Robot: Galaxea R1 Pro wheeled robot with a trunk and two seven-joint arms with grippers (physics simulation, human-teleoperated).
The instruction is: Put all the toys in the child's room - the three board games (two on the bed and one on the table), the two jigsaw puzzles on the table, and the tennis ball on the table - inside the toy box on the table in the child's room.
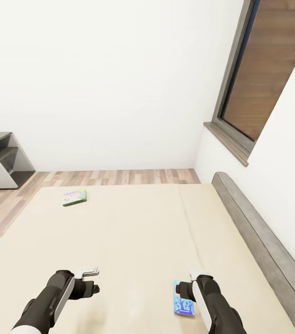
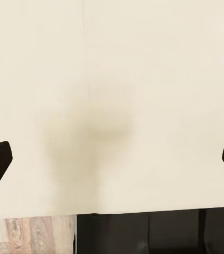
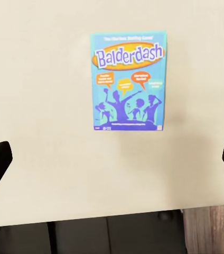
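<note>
Head view: both arms reach over the bed [image 1: 133, 232], cream mattress, grey headboard [image 1: 259, 232] along its right edge.
Blue game: the Balderdash box [image 3: 127, 82] lies flat near the bed's near edge, just beside the right arm.
Green game: a second box [image 1: 74, 197] lies near the far left corner; its print is too small to read.
Right gripper [image 3: 112, 159]: fingers spread wide, holding nothing, above the blue box.
Left gripper [image 2: 112, 159]: wide apart, over bare mattress.
</note>
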